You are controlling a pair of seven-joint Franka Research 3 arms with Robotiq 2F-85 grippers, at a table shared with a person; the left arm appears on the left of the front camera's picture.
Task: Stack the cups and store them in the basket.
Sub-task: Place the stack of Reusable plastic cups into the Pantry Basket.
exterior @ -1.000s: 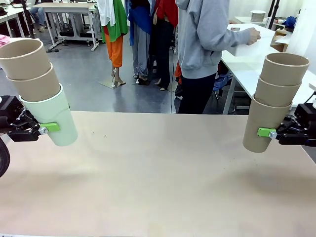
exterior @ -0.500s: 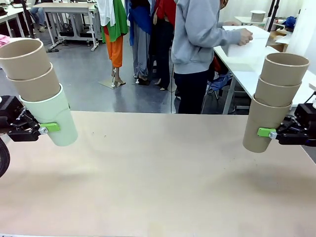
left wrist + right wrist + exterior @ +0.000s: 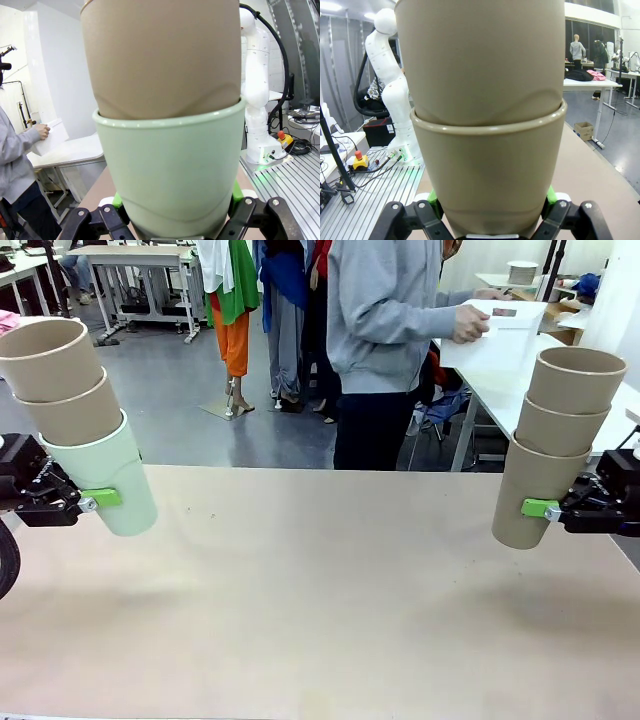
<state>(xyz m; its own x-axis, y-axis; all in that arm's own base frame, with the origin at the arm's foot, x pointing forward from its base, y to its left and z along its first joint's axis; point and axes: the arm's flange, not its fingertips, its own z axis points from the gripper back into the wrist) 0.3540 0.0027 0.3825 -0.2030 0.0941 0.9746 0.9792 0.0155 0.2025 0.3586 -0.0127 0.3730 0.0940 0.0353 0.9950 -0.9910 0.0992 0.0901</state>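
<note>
Person (image 3: pixel 385 330) stepped left (mint-based stack (image 3: pixel 100 465), tan stack (image 3: pixel 555 450) stay gripped).

Tan tabletop (image 3: pixel 320 590) across foreground. Person in grey hoodie (image 3: pixel 385 310), dark trousers, stands beyond far edge, turned toward white side table (image 3: pixel 500 385) at right. Grey floor (image 3: pixel 170 390) behind; metal-legged desks (image 3: pixel 135 252) far left. Right wrist view: ribbed metal plate (image 3: pixel 370 195), yellow box with red button (image 3: pixel 358 160) near cables, cardboard box (image 3: pixel 584 131) on floor, pink cloth (image 3: pixel 596 75) on distant table.
</note>
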